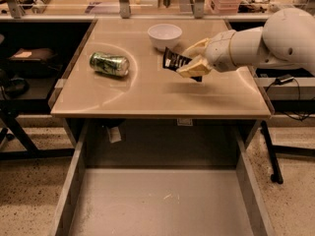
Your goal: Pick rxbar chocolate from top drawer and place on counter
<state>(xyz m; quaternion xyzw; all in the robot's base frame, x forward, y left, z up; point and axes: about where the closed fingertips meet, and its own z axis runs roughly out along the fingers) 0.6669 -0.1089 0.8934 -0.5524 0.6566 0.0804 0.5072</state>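
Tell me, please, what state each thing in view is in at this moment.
Flat black-wrapper rxbar chocolate: gripped, tilted, over the glossy beige counter.
Robot's gripper: over the counter's right side, fingers shut on the bar.
Wide grey top drawer: pulled open.
Crushed green soda can: lying on its side.
White round bowl: upright.
Counter: carries can and bowl.

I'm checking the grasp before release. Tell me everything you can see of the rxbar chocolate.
The rxbar chocolate is a small flat bar in a black wrapper with white print. It is tilted. Its left end sticks out free and its right part is pinched in the beige hand, which reaches in from the right. It hangs over the right half of the counter, just in front and to the right of the white bowl, and seems to touch nothing but the hand.
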